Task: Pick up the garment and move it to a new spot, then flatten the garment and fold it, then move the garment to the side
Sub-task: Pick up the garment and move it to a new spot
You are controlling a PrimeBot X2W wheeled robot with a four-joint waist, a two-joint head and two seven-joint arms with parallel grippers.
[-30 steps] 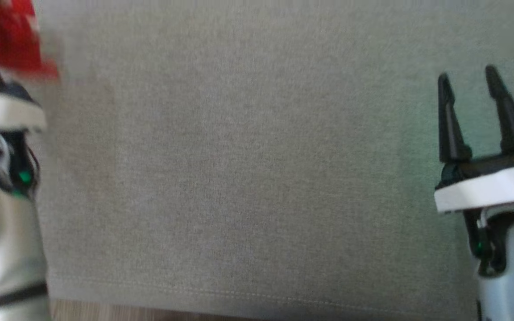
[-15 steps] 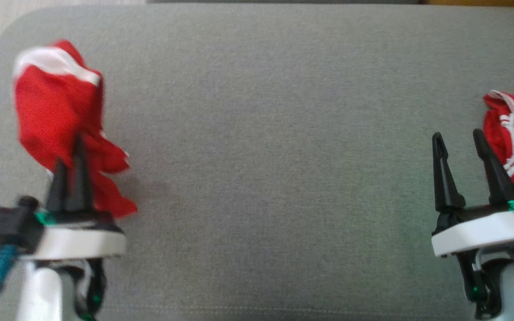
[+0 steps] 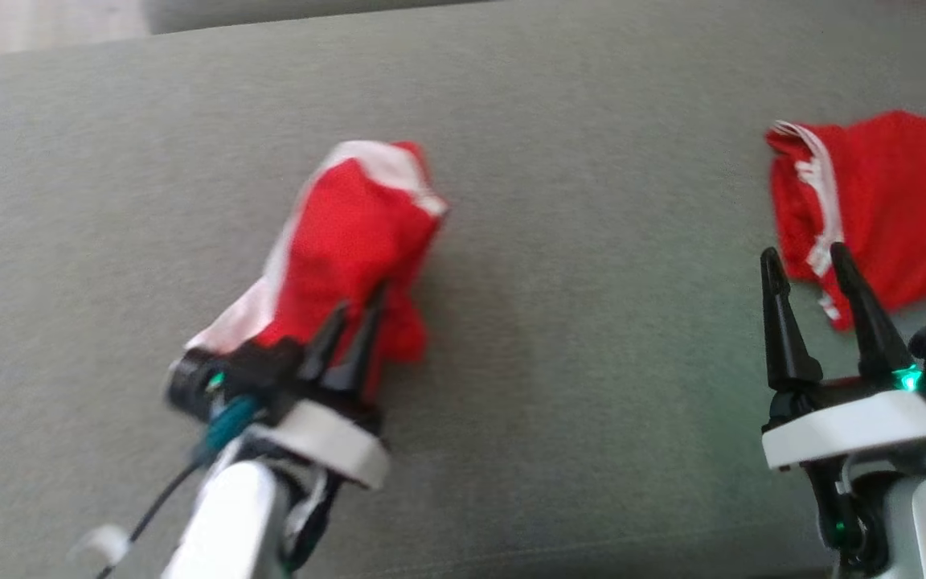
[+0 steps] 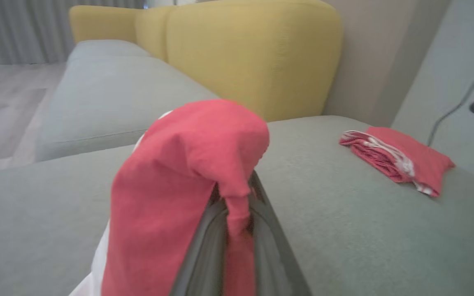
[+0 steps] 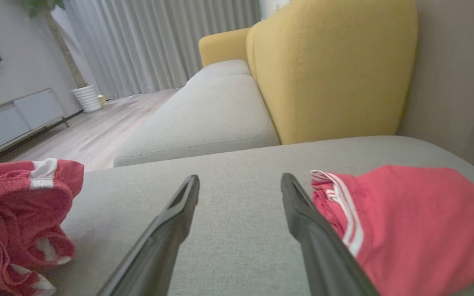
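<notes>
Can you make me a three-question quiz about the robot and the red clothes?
1. Where is the folded garment?
A) on the floor
B) on the grey cushion, by the right gripper
C) on the yellow backrest

2. How many red garments are there?
A) two
B) one
C) four

3. What is the left gripper doing?
A) standing wide open
B) resting empty
C) shut on the crumpled garment

Answers: 1 B, it lies flat on the cushion; 2 A, one folded and one crumpled; 3 C, its fingers pinch the red cloth.
</notes>
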